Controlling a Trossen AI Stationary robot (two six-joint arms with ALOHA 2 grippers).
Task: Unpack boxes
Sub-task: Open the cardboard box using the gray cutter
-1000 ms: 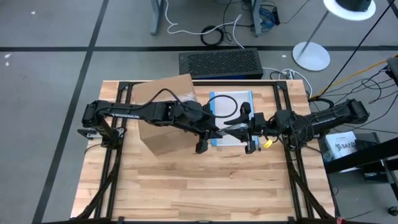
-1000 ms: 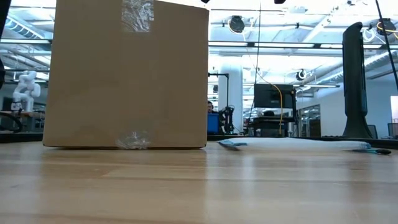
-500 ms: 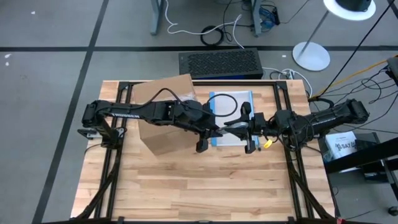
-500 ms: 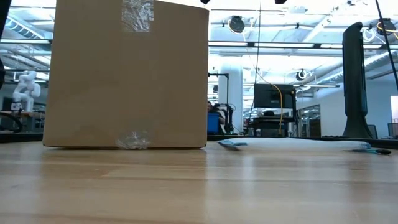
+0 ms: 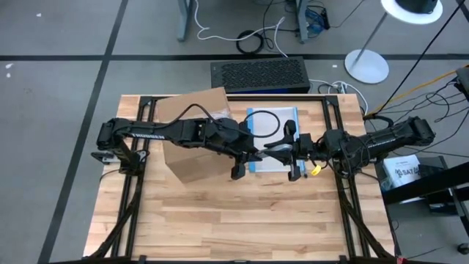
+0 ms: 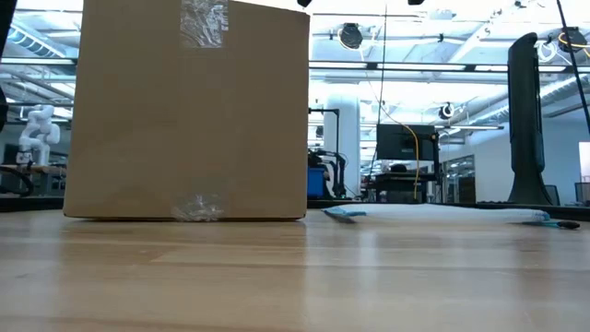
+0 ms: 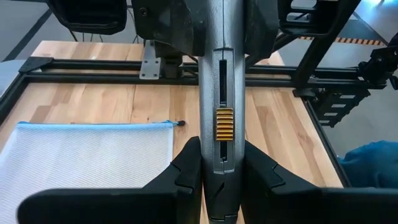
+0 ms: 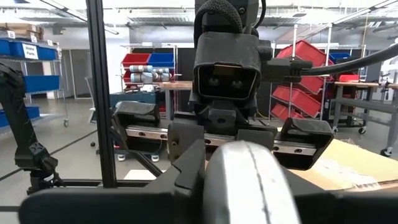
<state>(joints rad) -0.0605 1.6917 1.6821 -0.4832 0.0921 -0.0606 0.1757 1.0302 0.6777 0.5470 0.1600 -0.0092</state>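
Observation:
The brown cardboard box [image 5: 192, 139] [image 6: 189, 111] stands on its bottom at the table's left back, taped shut. A clear pouch with a blue edge [image 5: 272, 125] [image 7: 87, 155] lies flat to its right. Above the pouch's near edge my left gripper [image 5: 253, 155] [image 7: 219, 146] and my right gripper [image 5: 287, 152] [image 8: 245, 168] face each other. Both are shut on a long grey cutter with a yellow slider [image 7: 219, 124] [image 5: 270, 149] that spans the gap between them. My left gripper pinches the cutter's two flat sides [image 7: 211, 165] between its fingers, at the end nearer the table's left. The fingers come from the left, slanting down, and lie along the cutter. It is lifted clear of the table. My right gripper has the cutter's rounded other end [image 8: 245, 180] between its two fingers [image 8: 186, 171]. It comes about level from the table's right, along the cutter. The end fills the gap between the fingers.
A black grille-topped unit [image 5: 260, 75] sits just beyond the far edge, and a lamp base [image 5: 366, 66] stands on the floor to its right. Black frame rails [image 5: 330, 99] run along the table's sides and back. Bare wood [image 5: 242, 220] covers the near half.

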